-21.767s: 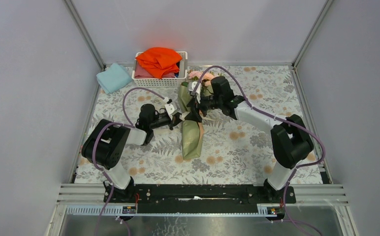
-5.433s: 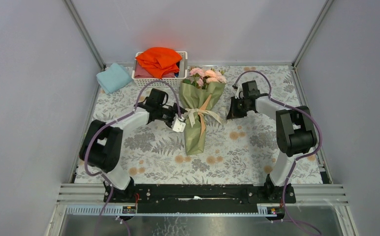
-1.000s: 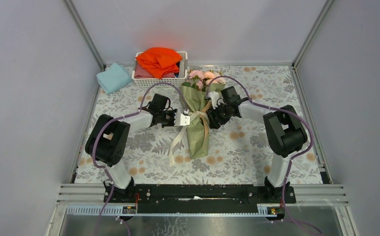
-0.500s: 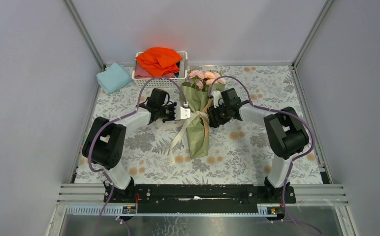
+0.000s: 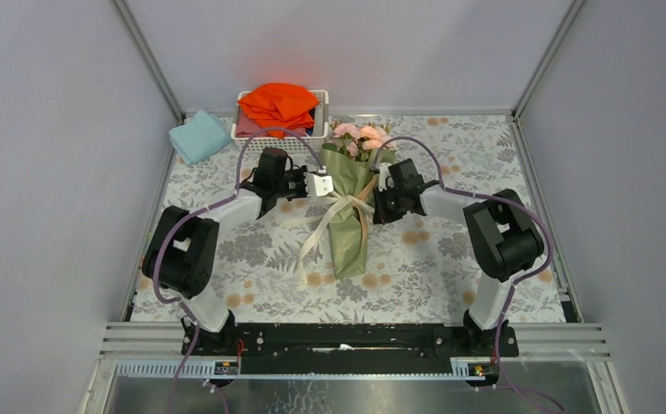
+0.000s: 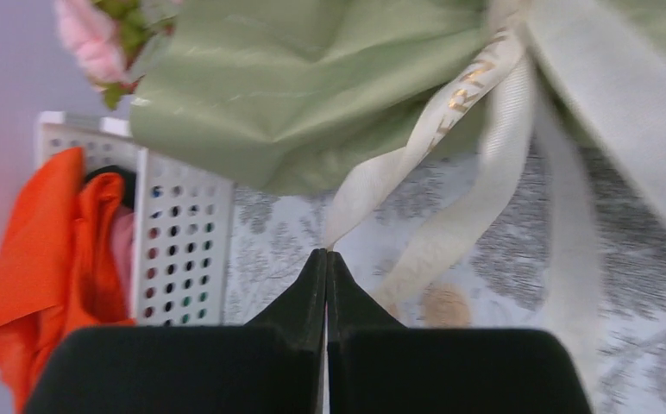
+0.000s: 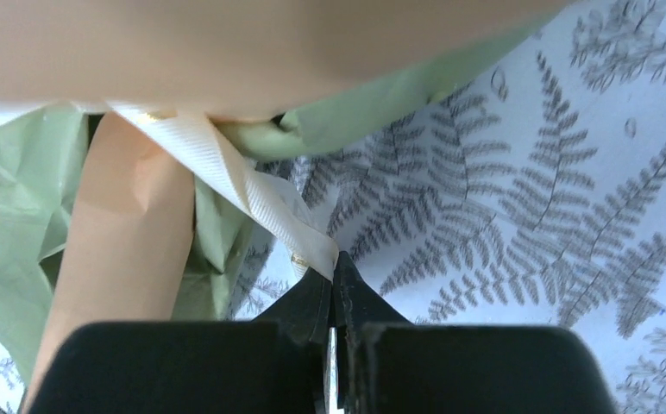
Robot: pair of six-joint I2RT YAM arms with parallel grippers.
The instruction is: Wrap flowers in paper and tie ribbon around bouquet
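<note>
Left gripper (image 6: pixel 326 261) and right gripper (image 7: pixel 334 269) each pinch a ribbon (image 6: pixel 416 155) strand, one on either side of the bouquet (image 5: pixel 347 228).
The bouquet lies mid-tabletop, its long axis running from far edge to near edge, blooms (image 5: pixel 360 135) far. The strands lead inward to its waist, so pulling straight apart should tighten them. The basket (image 5: pixel 279 143) crowds the left arm, while the right has room.

Pretty clearly a robotics lab test booth, boxed in on three sides: plain grey walls (image 5: pixel 53 172) held in aluminium posts (image 5: pixel 148 59), left arm (image 5: pixel 183 259) and right arm (image 5: pixel 502 241) bolted to a black rail (image 5: pixel 347 338) at the near edge, fern-print cloth over the surface (image 5: pixel 450 259).
</note>
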